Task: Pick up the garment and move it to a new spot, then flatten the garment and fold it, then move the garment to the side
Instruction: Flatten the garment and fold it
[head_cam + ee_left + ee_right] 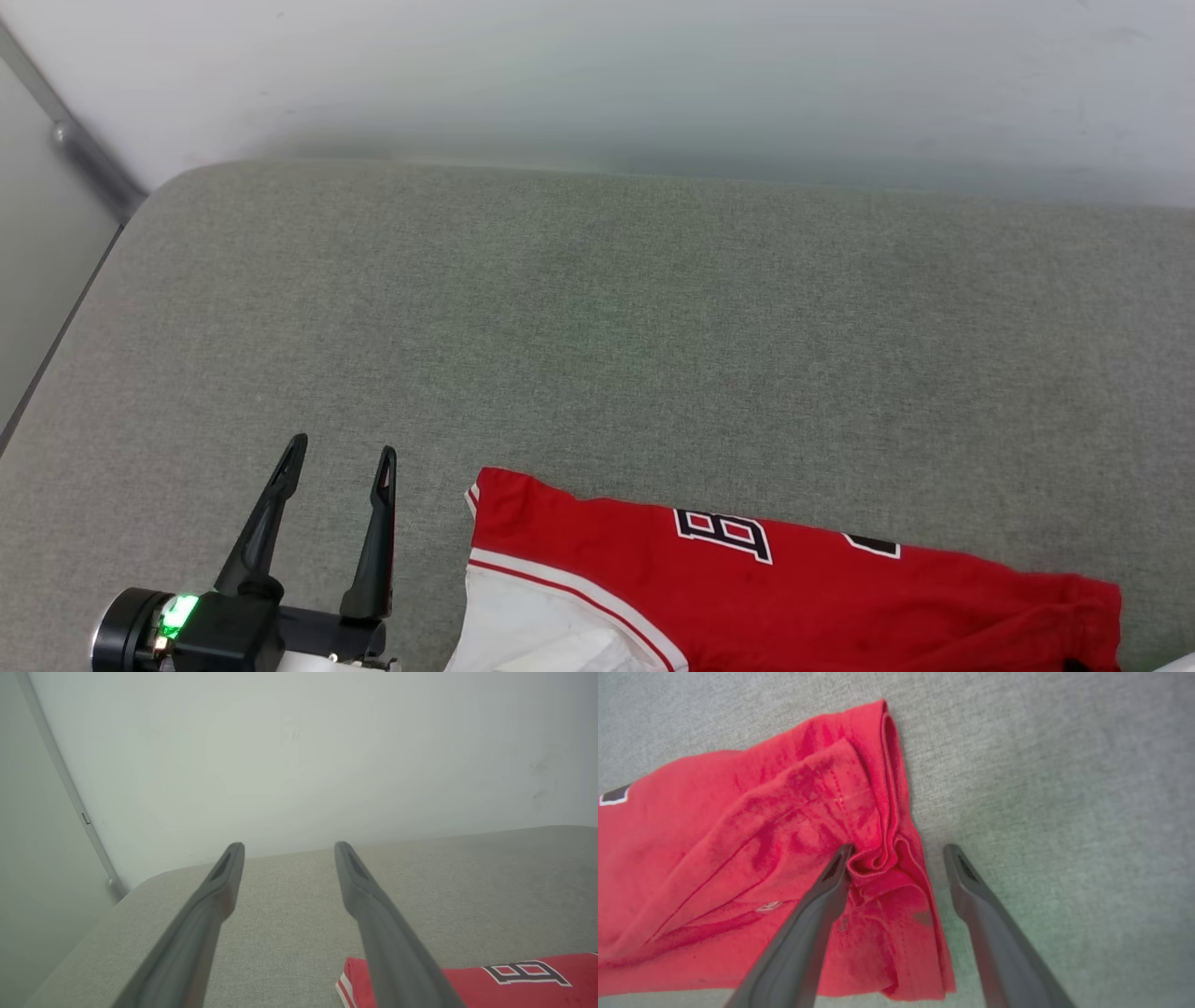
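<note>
The garment (766, 588) is a red jersey T-shirt with a white sleeve, stripe trim and black block letters. It lies on the grey cushion at the bottom centre and right of the head view. My left gripper (344, 457) stands open at the lower left, just left of the shirt's edge, with nothing between its fingers. In the left wrist view, my left gripper (288, 845) points over the cushion, and the garment (514, 982) shows at the lower right. My right gripper (899, 848) is open over the garment's bunched red edge (873, 858). One finger sits on the folds, the other on bare cushion.
The grey fabric cushion (607, 327) stretches wide behind and left of the shirt. A pale wall (597, 75) runs along its far edge. A metal strip (75, 140) comes down at the back left corner, where the cushion's rounded edge ends.
</note>
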`<state>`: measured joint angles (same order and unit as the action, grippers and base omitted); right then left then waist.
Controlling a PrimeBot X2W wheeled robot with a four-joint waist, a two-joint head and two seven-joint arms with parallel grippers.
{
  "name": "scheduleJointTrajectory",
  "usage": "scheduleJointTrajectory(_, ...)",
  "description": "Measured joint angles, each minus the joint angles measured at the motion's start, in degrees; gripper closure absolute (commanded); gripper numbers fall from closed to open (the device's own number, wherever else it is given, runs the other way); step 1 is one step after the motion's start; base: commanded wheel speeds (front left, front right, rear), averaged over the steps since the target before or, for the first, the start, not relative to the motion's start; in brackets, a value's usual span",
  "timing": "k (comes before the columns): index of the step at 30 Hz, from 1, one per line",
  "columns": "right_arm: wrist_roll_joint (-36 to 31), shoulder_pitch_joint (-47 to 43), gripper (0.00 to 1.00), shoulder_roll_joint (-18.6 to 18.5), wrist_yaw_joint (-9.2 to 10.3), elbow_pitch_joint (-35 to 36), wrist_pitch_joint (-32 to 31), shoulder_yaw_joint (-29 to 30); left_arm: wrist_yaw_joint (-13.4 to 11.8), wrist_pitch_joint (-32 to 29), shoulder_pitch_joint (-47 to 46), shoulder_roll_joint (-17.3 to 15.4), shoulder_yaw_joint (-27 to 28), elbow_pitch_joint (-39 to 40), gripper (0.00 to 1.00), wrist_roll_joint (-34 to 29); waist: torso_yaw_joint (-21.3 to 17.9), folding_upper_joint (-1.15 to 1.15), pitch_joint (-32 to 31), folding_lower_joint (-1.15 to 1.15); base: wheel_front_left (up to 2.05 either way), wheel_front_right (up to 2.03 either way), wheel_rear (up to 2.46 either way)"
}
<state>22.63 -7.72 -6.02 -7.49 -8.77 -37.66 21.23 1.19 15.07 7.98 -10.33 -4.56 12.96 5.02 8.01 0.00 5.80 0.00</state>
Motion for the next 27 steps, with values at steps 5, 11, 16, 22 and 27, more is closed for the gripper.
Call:
scheduleJointTrajectory(5, 1.4, 0.5, 0.00, -1.2, 0.11, -2.4, -0.3, -1.1, 1.5, 0.0, -0.1, 1.0, 0.6, -0.5, 0.00, -1.1, 0.9, 0.00, 0.5, 0.00, 0.00, 0.00, 0.00)
scheduleJointTrajectory(11, 3.8, 0.9, 0.00, -1.8, 0.45, -3.4, 0.4, -4.1, 2.5, 0.0, -0.1, 1.9, 1.3, -1.0, 0.00, -1.9, 1.3, 0.00, 0.1, 0.00, 0.00, 0.00, 0.00)
scheduleJointTrajectory(16, 5.7, 1.3, 0.81, -1.9, 0.45, -3.5, 1.4, -6.6, 3.2, 0.0, 0.0, 2.4, 1.5, -1.0, 0.00, -2.4, 1.2, 0.00, -0.4, 0.00, 0.00, 0.00, 0.00)
scheduleJointTrajectory(22, 5.8, 1.5, 1.00, -2.0, -0.07, -3.2, 4.0, -6.2, 3.8, 0.0, 0.3, 2.9, 2.1, -1.1, 0.00, -2.8, 0.5, 0.00, -1.0, 0.00, 0.00, 0.00, 0.00)
scheduleJointTrajectory(27, 5.1, 2.4, 1.00, -3.4, -0.09, -3.3, 5.7, -3.0, 4.2, 0.0, 0.3, 3.2, 2.3, -1.2, 0.00, -2.8, -0.1, 0.00, -1.0, 0.00, 0.00, 0.00, 0.00)
